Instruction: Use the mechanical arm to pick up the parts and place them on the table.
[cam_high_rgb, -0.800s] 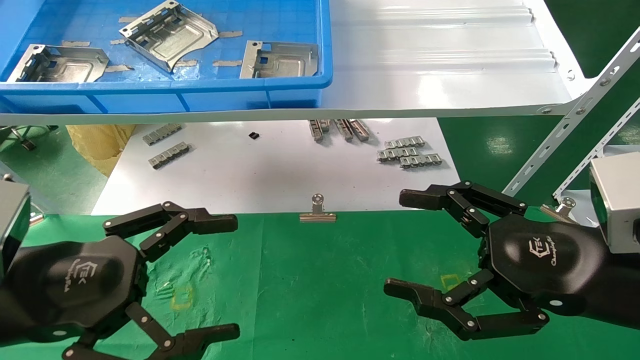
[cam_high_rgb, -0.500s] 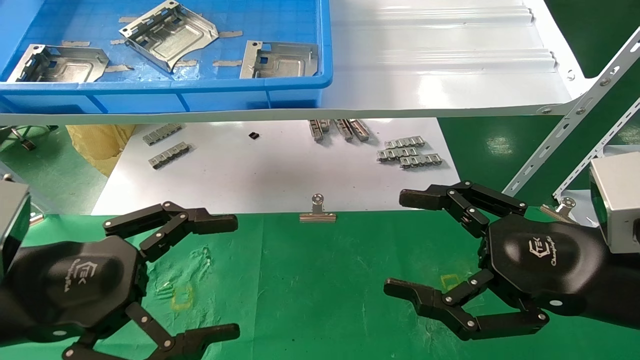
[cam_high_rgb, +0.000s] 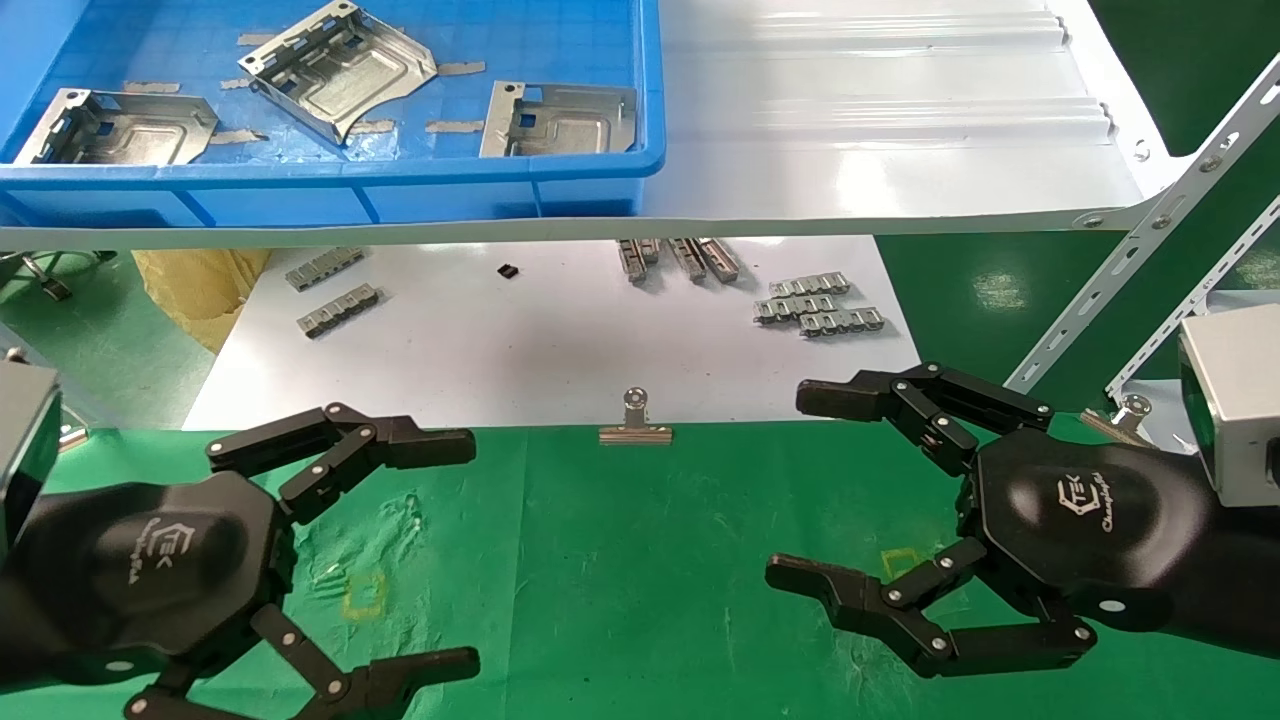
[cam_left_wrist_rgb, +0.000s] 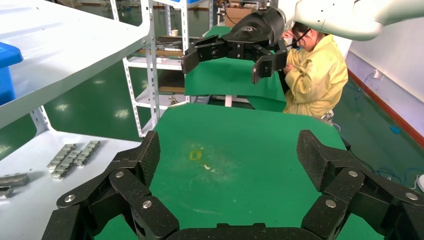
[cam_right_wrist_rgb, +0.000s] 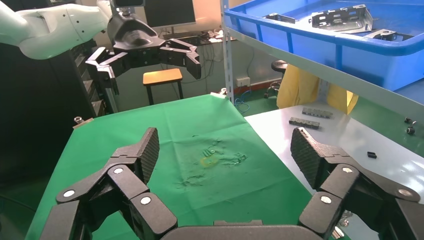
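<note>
Three silvery stamped metal parts lie in the blue bin (cam_high_rgb: 400, 190) on the upper shelf: one at the left (cam_high_rgb: 115, 128), one in the middle (cam_high_rgb: 340, 68), one at the right (cam_high_rgb: 560, 120). They also show in the right wrist view (cam_right_wrist_rgb: 342, 17). My left gripper (cam_high_rgb: 455, 555) hovers open and empty over the green table (cam_high_rgb: 620, 560) at the left. My right gripper (cam_high_rgb: 800, 490) hovers open and empty over the table at the right. In each wrist view the wide-open fingers (cam_left_wrist_rgb: 145, 155) (cam_right_wrist_rgb: 147, 150) frame bare green cloth.
A glossy white sheet (cam_high_rgb: 560, 340) beyond the table carries small grey toothed strips (cam_high_rgb: 815, 305) and a silver binder clip (cam_high_rgb: 635, 420) at its near edge. The white shelf (cam_high_rgb: 880, 150) overhangs it; slanted perforated struts (cam_high_rgb: 1130, 270) stand at the right. Faint yellow squares (cam_high_rgb: 365, 592) mark the cloth.
The right gripper has shifted very slightly; the left arm and the parts have not moved.
</note>
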